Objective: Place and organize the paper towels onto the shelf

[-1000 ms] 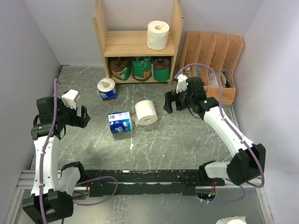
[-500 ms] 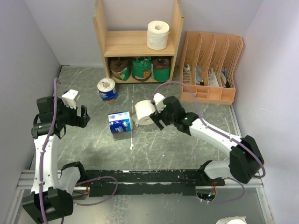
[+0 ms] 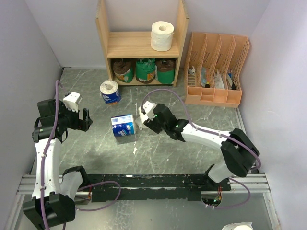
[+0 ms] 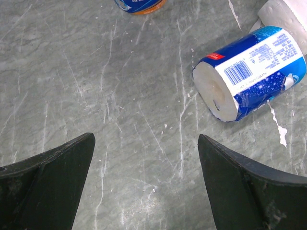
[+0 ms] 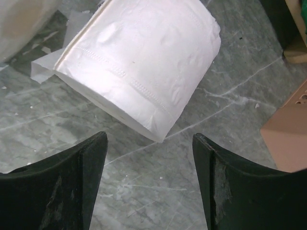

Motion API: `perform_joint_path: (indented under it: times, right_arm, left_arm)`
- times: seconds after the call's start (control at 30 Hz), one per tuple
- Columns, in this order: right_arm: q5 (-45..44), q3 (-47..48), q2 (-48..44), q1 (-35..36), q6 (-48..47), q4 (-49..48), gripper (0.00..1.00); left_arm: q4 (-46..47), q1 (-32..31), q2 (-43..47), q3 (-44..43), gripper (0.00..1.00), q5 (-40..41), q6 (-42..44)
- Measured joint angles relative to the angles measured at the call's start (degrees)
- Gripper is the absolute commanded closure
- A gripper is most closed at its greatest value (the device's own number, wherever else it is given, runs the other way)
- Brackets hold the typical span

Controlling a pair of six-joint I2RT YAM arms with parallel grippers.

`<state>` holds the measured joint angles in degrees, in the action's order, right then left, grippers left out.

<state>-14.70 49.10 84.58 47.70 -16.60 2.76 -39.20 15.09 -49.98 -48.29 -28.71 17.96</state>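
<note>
Counting gave seven paper towels (image 3: 123,125): one white roll (image 3: 162,36) on the shelf (image 3: 129,45) upper tier, three below, three on the table (image 3: 192,96). The left gripper (image 4: 146,182) and right gripper (image 5: 148,179) both gaped, empty. Only the right wrist view showed the plain roll (image 5: 144,62) lying just ahead of its fingers.

Grey marbled table (image 3: 96,139) noted scuffed. Blue-and-white wrapped roll (image 3: 123,125) found lying on side; white roll (image 5: 144,62) laid beside; second wrapped roll (image 3: 110,92) upright; shelf (image 3: 102,28), peach organizer (image 3: 211,100) stood at rear.

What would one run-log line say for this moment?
right gripper: open, at white roll | left gripper: open, empty | blue-wrapped roll: on its side
</note>
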Motion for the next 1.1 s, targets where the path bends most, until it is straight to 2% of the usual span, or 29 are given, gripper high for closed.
perform_joint_path:
  times: [0.17, 0.3, 0.47, 0.6, 0.7, 1.0, 1.1]
  right_arm:
    - [-1.6, 0.0, 3.2, 0.0, -1.7, -2.4, 0.26]
    - [-2.3, 0.1, 4.5, 0.0, -2.7, -3.5, 0.32]
    - [-2.6, 0.8, 5.8, 0.0, -3.5, -4.7, 0.55]
    - [-2.4, 1.5, 7.0, 0.0, -3.8, -4.9, 0.78]
    - [-2.2, 2.7, 8.1, 0.0, -3.5, -4.9, 1.0]
    - [-1.0, 5.0, 10.1, -0.5, -1.5, -5.0, 1.0]
    - [3.0, 5.0, 8.9, -2.9, 2.1, -4.1, 1.0]
  left_arm:
    - [0.0, 0.1, 0.0, 0.0, 0.0, 0.0, 0.0]
    - [0.0, 0.1, 0.0, 0.0, 0.0, 0.0, 0.0]
    - [0.0, 0.1, 0.0, 0.0, 0.0, 0.0, 0.0]
    - [0.0, 0.1, 0.0, 0.0, 0.0, 0.0, 0.0]
    - [0.0, 0.1, 0.0, 0.0, 0.0, 0.0, 0.0]
    - [0.0, 0.1, 0.0, 0.0, 0.0, 0.0, 0.0]
    - [0.0, 0.1, 0.0, 0.0, 0.0, 0.0, 0.0]
